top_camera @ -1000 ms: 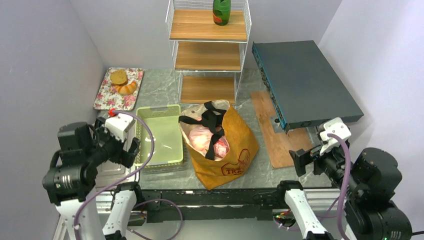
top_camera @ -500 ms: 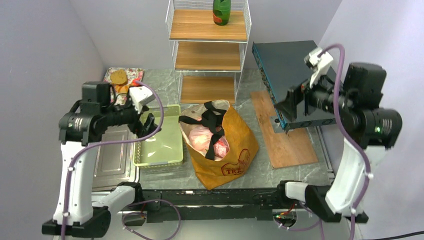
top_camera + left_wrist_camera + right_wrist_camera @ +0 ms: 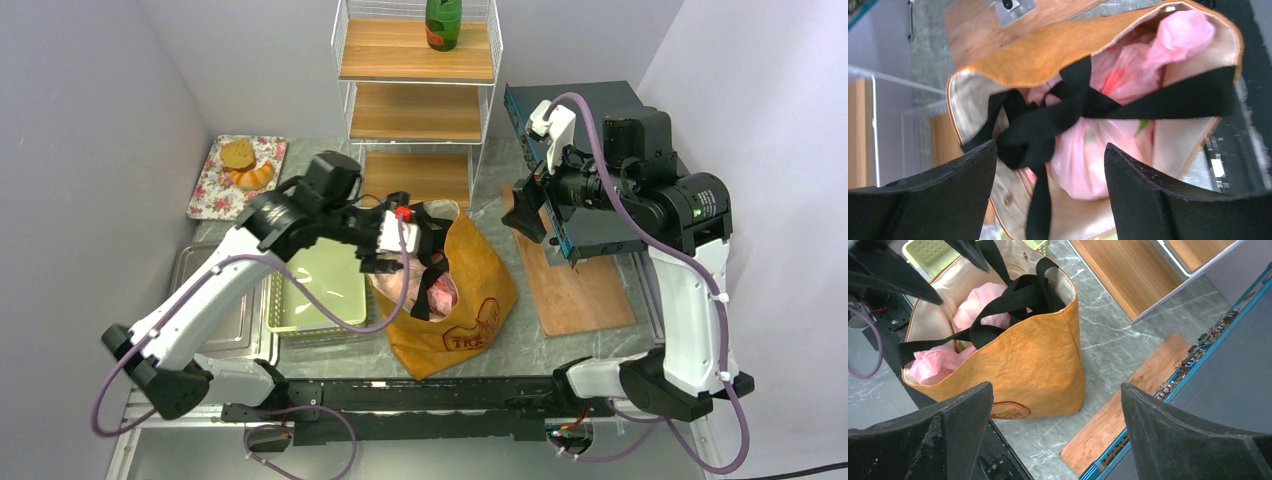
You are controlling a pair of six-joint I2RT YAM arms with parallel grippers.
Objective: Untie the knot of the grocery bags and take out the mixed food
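Untying comes first — left gripper, jaws apart and empty, brackets the knotted straps mid-frame; next it should pinch one — right gripper gapes, empty.

Grey marble table: mustard tote, centre; green basket and metal tray, left; floral tray, far left; wire shelf rack, rear; wooden board, right, partly under blue-grey box

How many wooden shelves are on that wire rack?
3, stacked: top shelf under the green bottle, middle shelf, bottom shelf behind the tote. Any higher one would be out of frame.
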